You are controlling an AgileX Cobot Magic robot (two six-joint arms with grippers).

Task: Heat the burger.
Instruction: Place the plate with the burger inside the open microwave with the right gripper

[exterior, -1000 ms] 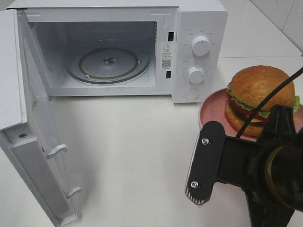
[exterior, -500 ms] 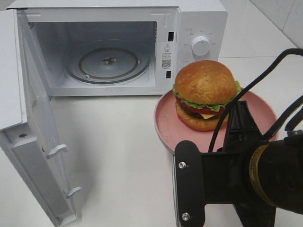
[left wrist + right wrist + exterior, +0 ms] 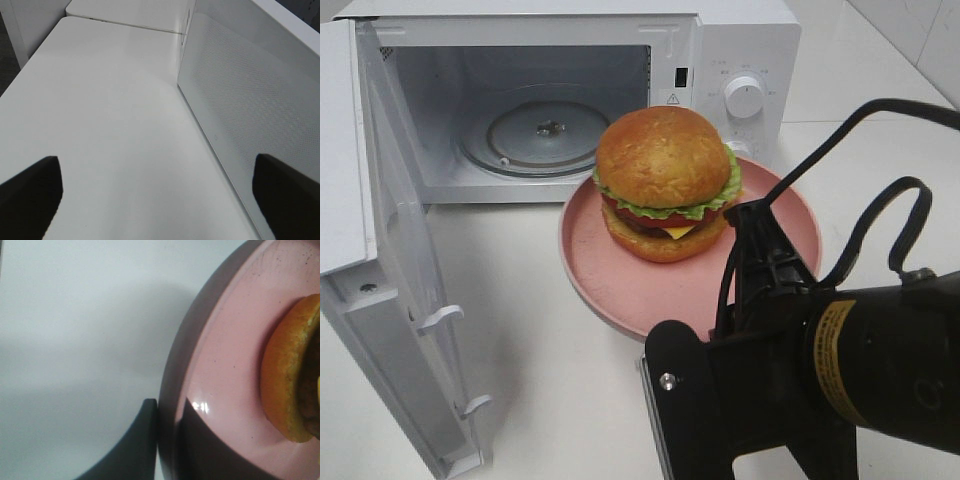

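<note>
White tabletop (image 3: 550, 330); right gripper (image 3: 169, 440) pinches the rim of a round pink plate (image 3: 610, 285) carrying the tall golden-bunned burger (image 3: 665, 175), open white microwave cavity (image 3: 545, 130) just beyond-left; left gripper (image 3: 160, 200) gapes wide, empty.

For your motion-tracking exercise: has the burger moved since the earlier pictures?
Yes. The burger, on its pink plate, has shifted left, toward the open cavity of the microwave.

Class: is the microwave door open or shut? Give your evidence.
Open. The door stands swung wide at the left, showing the cavity and bare turntable; the burger sits outside on its plate.
</note>
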